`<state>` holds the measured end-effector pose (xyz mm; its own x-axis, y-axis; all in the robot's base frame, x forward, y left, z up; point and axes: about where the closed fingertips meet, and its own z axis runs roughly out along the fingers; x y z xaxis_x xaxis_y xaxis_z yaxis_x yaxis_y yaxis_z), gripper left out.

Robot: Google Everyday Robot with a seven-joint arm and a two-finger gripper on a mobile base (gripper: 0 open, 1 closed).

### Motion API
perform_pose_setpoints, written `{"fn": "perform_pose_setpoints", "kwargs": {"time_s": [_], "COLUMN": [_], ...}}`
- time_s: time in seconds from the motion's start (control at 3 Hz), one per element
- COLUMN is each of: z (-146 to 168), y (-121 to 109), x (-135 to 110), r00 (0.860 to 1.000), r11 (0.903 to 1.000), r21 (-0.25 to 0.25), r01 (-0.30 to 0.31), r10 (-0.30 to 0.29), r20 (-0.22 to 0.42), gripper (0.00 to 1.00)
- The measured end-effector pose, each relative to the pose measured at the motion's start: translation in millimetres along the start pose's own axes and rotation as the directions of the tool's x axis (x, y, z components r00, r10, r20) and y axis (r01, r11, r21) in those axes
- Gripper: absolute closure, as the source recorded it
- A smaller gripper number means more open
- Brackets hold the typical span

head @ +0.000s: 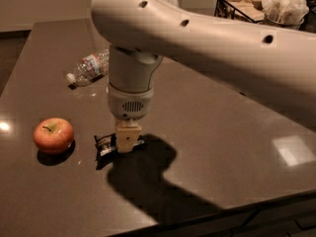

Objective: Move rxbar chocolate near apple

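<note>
The rxbar chocolate (103, 143), a small black wrapped bar, lies flat on the dark table, a little right of the apple. The apple (53, 135) is red-orange with a short stem and sits near the table's left side. My gripper (126, 143) points straight down from the big white arm and is on the bar's middle, at table level. It hides the middle part of the bar. A short gap of bare table separates the bar from the apple.
A clear plastic water bottle (89, 67) lies on its side behind the gripper, toward the back left. A wire basket (240, 6) and white napkins (286, 5) stand at the back right. The table's front edge (207, 216) is close.
</note>
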<state>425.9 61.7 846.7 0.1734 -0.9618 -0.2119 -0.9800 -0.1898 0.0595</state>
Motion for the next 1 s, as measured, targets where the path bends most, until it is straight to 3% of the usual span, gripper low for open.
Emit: {"fn": "perform_pose_setpoints", "kwargs": {"time_s": [0.67, 1.0], "z": [6.4, 8.5], "y": [-2.4, -7.4], "x": [-22.2, -28.1], "r00": [1.000, 1.000], "r11": [0.9998, 0.9995], "r21": [-0.016, -0.025], "r01": [-0.010, -0.018], "r10": [0.010, 0.019], "r20": [0.011, 0.007], "gripper": [1.00, 0.84]}}
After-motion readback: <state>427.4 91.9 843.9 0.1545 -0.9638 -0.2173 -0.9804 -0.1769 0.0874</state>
